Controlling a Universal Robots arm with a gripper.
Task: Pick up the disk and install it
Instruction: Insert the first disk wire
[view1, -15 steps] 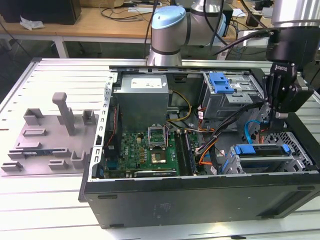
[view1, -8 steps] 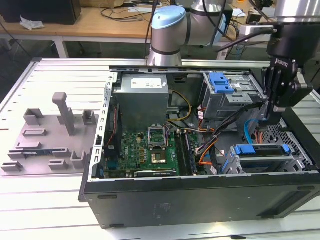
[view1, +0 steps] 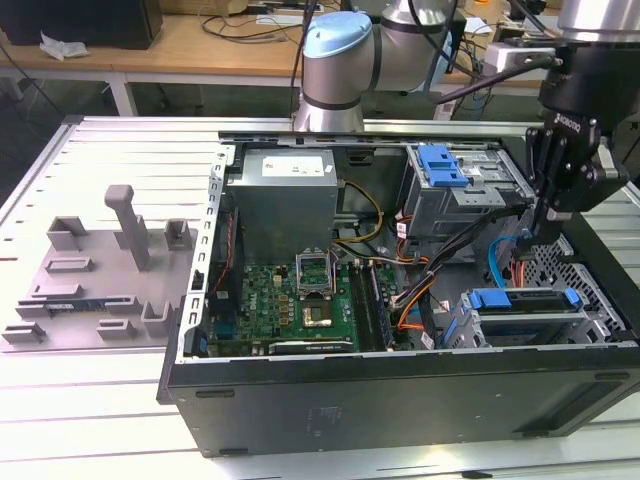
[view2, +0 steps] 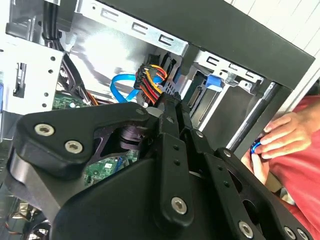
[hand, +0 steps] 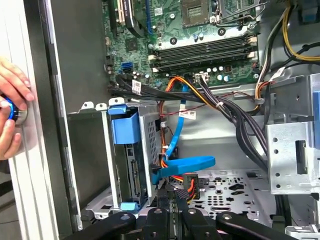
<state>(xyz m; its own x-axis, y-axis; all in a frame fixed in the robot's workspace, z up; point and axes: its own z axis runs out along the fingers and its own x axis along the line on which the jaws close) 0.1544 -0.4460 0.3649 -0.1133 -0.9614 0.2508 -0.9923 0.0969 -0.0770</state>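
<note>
The flat silver hard drive in its blue plastic bracket (hand: 131, 167) was seated in the grey metal cage (hand: 149, 131) just beside the fingers (view2: 171, 125), which were closed on a cable plug. Full seating was best confirmed, with the nearby blue cable (hand: 186, 164) avoided.

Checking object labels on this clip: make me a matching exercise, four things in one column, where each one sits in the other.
Things
1. disk
2. claw
3. person's hand
4. grey metal box with white sticker

Places
A. outside the case wall, on a small blue object
B. inside the case, next to the green board
C. in the drive cage, blue bracket showing
D. close to the cable plug with orange and black wires

Pairs: 1-C, 2-D, 3-A, 4-B
</note>
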